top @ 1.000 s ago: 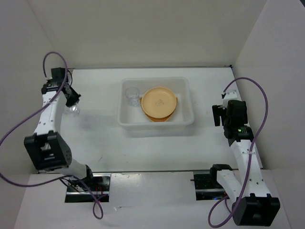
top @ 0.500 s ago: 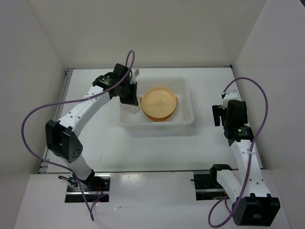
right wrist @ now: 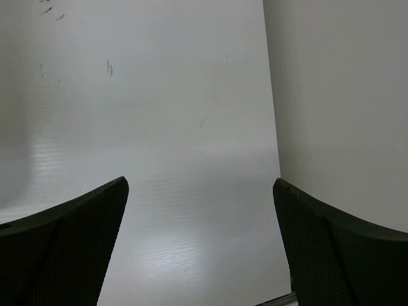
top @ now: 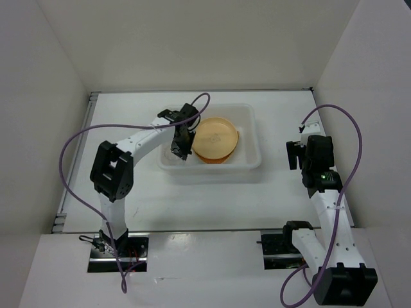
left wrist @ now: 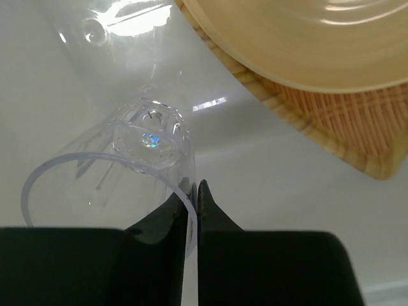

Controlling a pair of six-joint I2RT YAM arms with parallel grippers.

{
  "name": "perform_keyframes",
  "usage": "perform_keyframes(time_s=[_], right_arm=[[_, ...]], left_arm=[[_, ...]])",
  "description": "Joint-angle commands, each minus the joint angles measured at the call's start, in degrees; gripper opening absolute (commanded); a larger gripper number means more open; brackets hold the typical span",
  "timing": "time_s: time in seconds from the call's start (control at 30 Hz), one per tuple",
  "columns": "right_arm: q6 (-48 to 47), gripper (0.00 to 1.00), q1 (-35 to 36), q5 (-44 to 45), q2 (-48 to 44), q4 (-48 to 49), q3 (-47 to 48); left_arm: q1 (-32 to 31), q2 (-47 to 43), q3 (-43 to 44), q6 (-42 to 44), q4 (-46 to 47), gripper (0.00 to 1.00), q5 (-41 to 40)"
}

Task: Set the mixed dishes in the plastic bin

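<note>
Two dark fingers [left wrist: 167, 213] of the left gripper [left wrist: 194, 203] are pressed together on the rim of the clear cup [left wrist: 127, 169], with the thin plastic wall pinched between them. The cup is small and see-through, with faint ribs down its side and a moulded star on its base. It hangs tilted, with its round mouth toward the wrist camera and its base pointing down at the pale floor of the plastic bin [top: 212, 168]. Whether the base touches that floor cannot be told.

Just beside the cup, in the middle of the bin, lies a round yellow-orange plate [left wrist: 306, 38], smooth and shallow. It rests on the woven dish [left wrist: 347, 121], whose orange basket-weave texture and thick rounded edge stick out from under the plate on the side nearest the cup. In the top view the left gripper [top: 180, 147] sits over the bin's left part.

Well apart, the right gripper [right wrist: 199, 185] hangs with its fingers spread wide over the bare white table [right wrist: 159, 95], next to the wall [right wrist: 338, 95], holding nothing.
</note>
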Motion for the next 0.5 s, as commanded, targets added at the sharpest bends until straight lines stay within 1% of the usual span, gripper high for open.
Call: perform_keyframes(time_s=[0.0,0.07,0.13,0.17,0.2,0.23,0.27,0.33,0.37,0.4,0.43,0.47], right_arm=[[0.33,0.98,0.5,0.23,-0.93,3.02,-0.75],[0.33,0.98,0.5,0.23,-0.93,3.02,-0.75],[0.33,0.98,0.5,0.23,-0.93,3.02,-0.75],[0.33,0.98,0.5,0.23,-0.93,3.02,-0.75],[0.33,0.98,0.5,0.23,-0.93,3.02,-0.75],[0.33,0.98,0.5,0.23,-0.93,3.02,-0.75],[0.33,0.98,0.5,0.92,-0.93,3.02,-0.75],[0.33,0.98,0.5,2.59,-0.93,3.02,-0.75],[0.33,0.98,0.5,3.21,-0.93,3.63,-0.75],[0.33,0.98,0.5,3.21,-0.93,3.63,-0.75],[0.33,0.98,0.5,2.08,-1.54,2.5,-0.14],[-0.71,0.98,0.5,0.16,-2.07,1.1,0.48]], left_arm=[[0.02,2.32,4.08,1.34,0.15,0.1,-3.47],[0.02,3.64,4.87,1.34,0.15,0.14,-4.0],[0.02,4.17,6.36,1.34,0.15,0.16,-4.71],[0.02,4.17,6.98,1.34,0.15,0.21,-6.27],[0.02,4.17,7.68,0.82,-0.54,0.41,-6.99],[0.02,3.3,8.47,0.03,-0.55,0.55,-7.78],[0.02,2.51,10.04,-0.67,-1.07,0.68,-8.83],[-0.5,-1.34,10.67,-2.08,-1.08,0.86,-12.08],[-0.5,-3.02,11.2,-2.08,0.49,0.88,-12.79],[-0.5,-6.95,11.2,-2.08,1.29,0.89,-13.4],[-0.5,-9.16,11.2,-2.08,2.17,0.89,-13.41],[-0.5,-11.62,10.25,-2.08,4.87,0.92,-13.41]])
